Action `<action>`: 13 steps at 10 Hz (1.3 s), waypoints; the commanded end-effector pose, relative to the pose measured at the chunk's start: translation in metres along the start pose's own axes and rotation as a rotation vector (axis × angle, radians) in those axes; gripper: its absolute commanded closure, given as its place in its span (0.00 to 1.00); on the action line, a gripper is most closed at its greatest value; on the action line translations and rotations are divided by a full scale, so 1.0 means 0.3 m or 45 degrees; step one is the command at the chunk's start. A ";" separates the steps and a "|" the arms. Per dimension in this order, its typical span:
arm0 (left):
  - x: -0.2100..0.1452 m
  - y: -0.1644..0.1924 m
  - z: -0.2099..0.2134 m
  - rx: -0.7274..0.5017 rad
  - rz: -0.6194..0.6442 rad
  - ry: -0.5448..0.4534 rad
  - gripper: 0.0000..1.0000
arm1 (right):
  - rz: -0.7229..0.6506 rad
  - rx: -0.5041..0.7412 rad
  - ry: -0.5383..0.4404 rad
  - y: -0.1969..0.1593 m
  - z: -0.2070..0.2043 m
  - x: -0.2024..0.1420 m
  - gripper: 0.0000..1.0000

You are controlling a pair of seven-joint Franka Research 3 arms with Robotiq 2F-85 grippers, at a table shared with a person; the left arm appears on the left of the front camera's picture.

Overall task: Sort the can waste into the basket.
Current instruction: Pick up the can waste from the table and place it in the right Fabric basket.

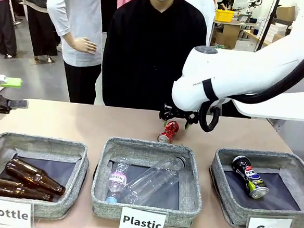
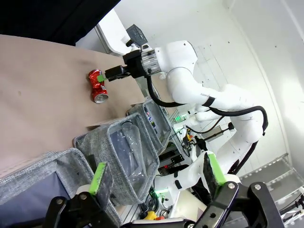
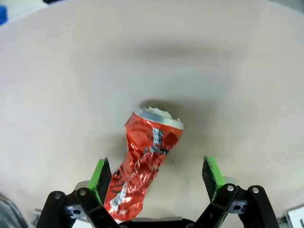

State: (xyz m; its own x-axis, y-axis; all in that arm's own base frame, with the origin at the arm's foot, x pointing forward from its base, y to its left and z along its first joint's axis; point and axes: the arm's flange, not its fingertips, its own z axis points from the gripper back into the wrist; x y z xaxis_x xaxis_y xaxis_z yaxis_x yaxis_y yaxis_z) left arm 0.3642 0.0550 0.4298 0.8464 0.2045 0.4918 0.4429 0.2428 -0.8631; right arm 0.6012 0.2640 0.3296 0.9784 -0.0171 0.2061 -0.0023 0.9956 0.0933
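In the Can basket [image 1: 224, 200] right before me lies the Pepsi can [image 1: 249, 176]. My right gripper [image 3: 156, 178], jaws apart, straddles the crushed red can [image 3: 142, 164] on the worktop [image 1: 89, 122]; my left gripper [image 2: 156, 178] gapes empty.

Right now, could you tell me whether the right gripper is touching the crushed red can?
Cannot tell. In the right wrist view the right gripper is open around the crushed red can, one pad close beside it, no clear gap.

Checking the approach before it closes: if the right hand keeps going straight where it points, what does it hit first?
The crushed shiny red can lying on the tan table. It sits between the open right hand's fingers, nearer one finger; depth is unclear, so contact isn't certain.
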 end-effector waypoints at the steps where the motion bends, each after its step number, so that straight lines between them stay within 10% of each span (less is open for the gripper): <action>1: 0.004 -0.012 0.000 -0.001 0.009 -0.010 0.00 | 0.064 0.011 0.011 0.012 -0.053 0.028 0.00; 7: 0.004 -0.012 0.000 -0.001 0.009 -0.010 0.00 | 0.030 -0.071 0.095 0.038 -0.079 0.032 0.00; 8: 0.004 -0.012 0.000 -0.001 0.009 -0.010 0.00 | 0.039 -0.080 0.104 0.042 -0.078 0.035 0.60; 9: 0.004 -0.012 0.000 -0.001 0.009 -0.010 0.00 | 0.041 -0.088 0.109 0.041 -0.078 0.035 0.60; 10: 0.004 -0.012 0.000 -0.001 0.009 -0.010 0.00 | 0.038 -0.094 0.116 0.040 -0.079 0.035 1.00; 11: 0.004 -0.012 0.000 -0.001 0.009 -0.010 0.00 | 0.037 -0.093 0.119 0.038 -0.080 0.034 0.64; 12: 0.004 -0.012 0.000 -0.001 0.009 -0.010 0.00 | 0.033 -0.088 0.118 0.038 -0.080 0.039 1.00; 13: 0.004 -0.012 0.000 -0.001 0.009 -0.010 0.00 | 0.033 -0.086 0.122 0.037 -0.083 0.040 1.00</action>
State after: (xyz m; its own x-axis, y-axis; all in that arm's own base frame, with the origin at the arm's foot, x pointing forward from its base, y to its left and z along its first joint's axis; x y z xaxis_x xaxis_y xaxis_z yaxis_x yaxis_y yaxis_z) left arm 0.3642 0.0550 0.4298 0.8464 0.2045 0.4918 0.4429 0.2428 -0.8631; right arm 0.6095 0.2741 0.3075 0.9937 0.0230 0.1101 -0.0275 0.9988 0.0398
